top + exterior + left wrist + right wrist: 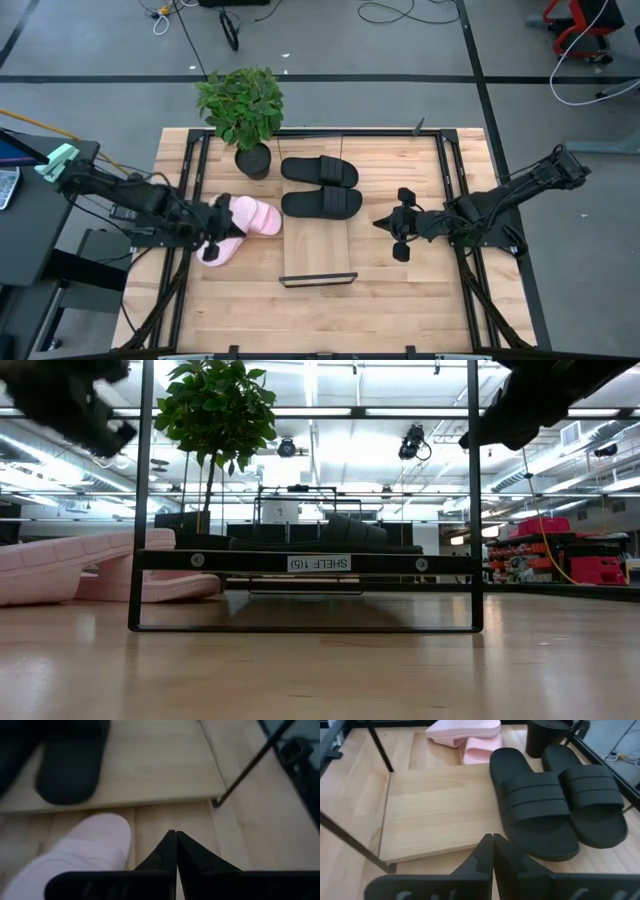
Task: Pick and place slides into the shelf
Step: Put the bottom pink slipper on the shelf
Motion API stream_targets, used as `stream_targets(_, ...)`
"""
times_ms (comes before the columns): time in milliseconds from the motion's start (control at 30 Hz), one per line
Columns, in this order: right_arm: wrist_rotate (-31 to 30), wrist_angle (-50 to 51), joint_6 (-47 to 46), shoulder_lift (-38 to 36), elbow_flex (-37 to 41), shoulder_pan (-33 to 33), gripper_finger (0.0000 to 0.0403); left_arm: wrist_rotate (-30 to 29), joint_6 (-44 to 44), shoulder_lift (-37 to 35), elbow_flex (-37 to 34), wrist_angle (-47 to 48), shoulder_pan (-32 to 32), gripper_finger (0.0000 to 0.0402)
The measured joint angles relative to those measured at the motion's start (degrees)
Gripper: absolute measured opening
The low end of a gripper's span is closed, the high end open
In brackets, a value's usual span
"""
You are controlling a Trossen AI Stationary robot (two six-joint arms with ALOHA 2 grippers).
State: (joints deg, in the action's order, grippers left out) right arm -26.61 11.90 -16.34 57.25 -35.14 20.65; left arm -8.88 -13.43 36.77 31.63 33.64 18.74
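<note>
The shelf (318,255) lies at the table's middle, its pale board (435,815) inside a thin black frame (305,563). Two black slides (320,172) (322,203) lie crosswise on its far half, also seen in the right wrist view (535,805) (590,800). Two pink slides (250,214) (222,250) lie on the table just left of the shelf, one overlapping the other. My left gripper (222,224) (176,837) hovers shut above the pink slides. My right gripper (380,222) (493,840) is shut, right of the shelf, pointing at it.
A potted plant (242,105) in a black pot (253,160) stands at the shelf's far left corner, close to the black slides. Black frame rails (450,180) run along the table's left and right sides. Bare board shows on the shelf's near half (318,245).
</note>
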Motion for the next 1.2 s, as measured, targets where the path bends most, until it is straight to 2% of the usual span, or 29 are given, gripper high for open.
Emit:
stream_targets(133,0.4,0.0,0.0,0.0,0.0,-0.5,0.0009,-0.1,-2.2,0.0,-6.2,-5.7,-0.9,0.0006)
stream_targets(233,1.2,0.0,-1.0,0.0,0.0,-0.4,0.0011,-0.4,-5.9,-0.1,-8.2,-9.6,-2.3,0.0016)
stream_targets(367,1.4,0.0,-2.0,0.0,0.0,-0.3,0.0011,-1.4,-8.5,-0.1,-8.4,-10.3,-4.4,0.0021)
stream_targets(600,1.4,0.0,-3.6,0.0,0.0,-0.3,0.0013,-1.8,-8.4,-0.1,-8.0,-10.3,-6.8,0.0009)
stream_targets(1033,2.0,0.0,-5.1,0.0,0.0,-0.2,0.0013,-1.9,-9.9,-0.1,-8.0,-10.3,-7.0,0.0039)
stream_targets(1200,2.0,0.0,-5.0,0.0,0.0,-0.2,0.0012,-1.9,-9.9,-0.1,-8.0,-10.3,-7.0,0.0038)
